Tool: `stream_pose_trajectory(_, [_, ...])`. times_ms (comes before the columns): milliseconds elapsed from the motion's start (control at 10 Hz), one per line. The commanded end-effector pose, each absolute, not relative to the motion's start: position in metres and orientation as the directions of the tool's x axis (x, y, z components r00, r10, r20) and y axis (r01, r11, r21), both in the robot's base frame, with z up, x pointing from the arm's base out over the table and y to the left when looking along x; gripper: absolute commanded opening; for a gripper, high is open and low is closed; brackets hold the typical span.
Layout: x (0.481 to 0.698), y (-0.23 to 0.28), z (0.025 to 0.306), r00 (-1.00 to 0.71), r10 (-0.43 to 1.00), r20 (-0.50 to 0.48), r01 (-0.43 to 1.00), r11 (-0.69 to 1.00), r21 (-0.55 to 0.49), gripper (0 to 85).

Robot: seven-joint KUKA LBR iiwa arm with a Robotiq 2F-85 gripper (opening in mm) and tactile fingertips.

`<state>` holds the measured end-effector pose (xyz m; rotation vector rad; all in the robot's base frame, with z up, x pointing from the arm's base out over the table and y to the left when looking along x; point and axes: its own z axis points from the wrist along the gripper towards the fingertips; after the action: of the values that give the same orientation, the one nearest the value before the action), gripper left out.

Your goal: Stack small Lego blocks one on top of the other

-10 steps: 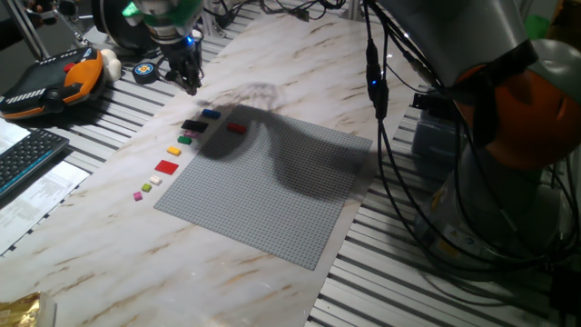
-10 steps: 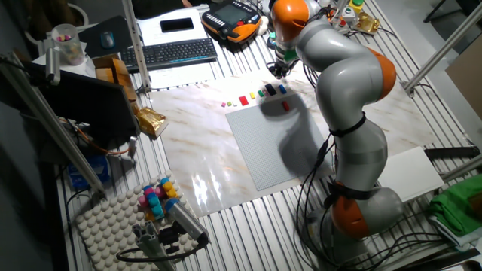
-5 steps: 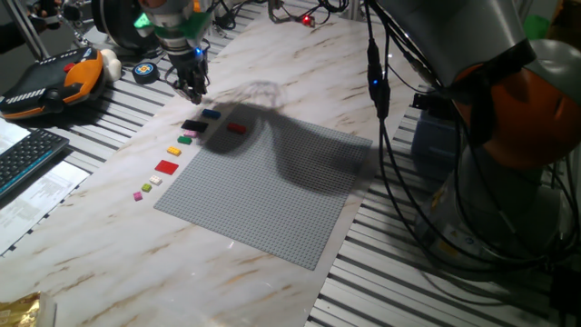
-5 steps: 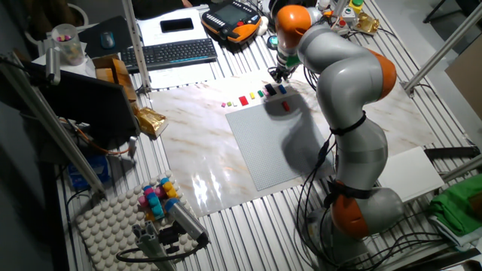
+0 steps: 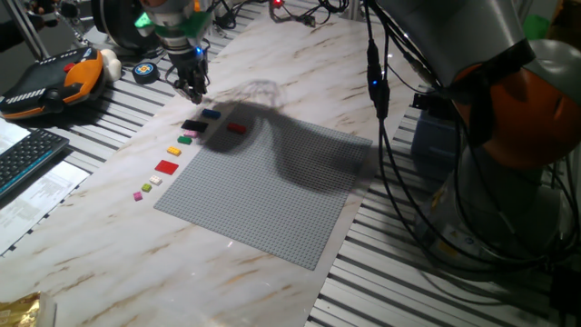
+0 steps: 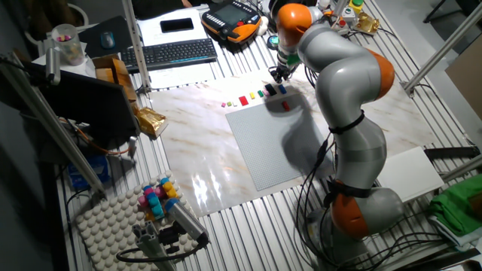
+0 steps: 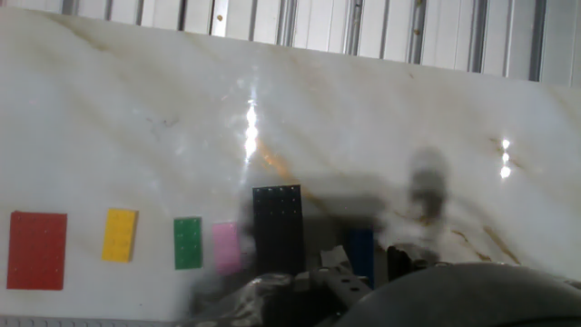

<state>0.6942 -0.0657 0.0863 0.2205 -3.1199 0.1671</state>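
Loosely: fingers (image 5: 192,93) near blue brick (image 5: 211,114), red brick (image 5: 236,128) on baseplate (image 5: 272,195).

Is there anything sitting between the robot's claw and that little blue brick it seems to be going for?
Nothing visible does. The gripper hangs above the marble just beyond the blue brick. The black piece lies beside the blue brick, not in the way; the red brick sits apart on the grey baseplate.

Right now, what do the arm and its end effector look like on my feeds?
The arm is a thick, rounded silver-grey body with bright orange joint bands. Black cables hang alongside it. The small black two-finger end effector sits under a wrist ring lit green.
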Motion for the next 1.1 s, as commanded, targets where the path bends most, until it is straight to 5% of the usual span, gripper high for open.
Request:
stream_pose_trajectory(0, [0.694, -0.066, 0.086, -0.991, -0.129, 0.034, -0.132, 0.985, -0.108, 32.3])
stream_pose_trajectory(400, [0.694, -0.066, 0.086, -0.991, -0.134, 0.019, -0.135, 0.986, -0.099, 33.0])
stream_pose_trajectory(1000, [0.69, -0.077, 0.05, -0.989, -0.144, -0.023, -0.141, 0.986, -0.09, 34.0])
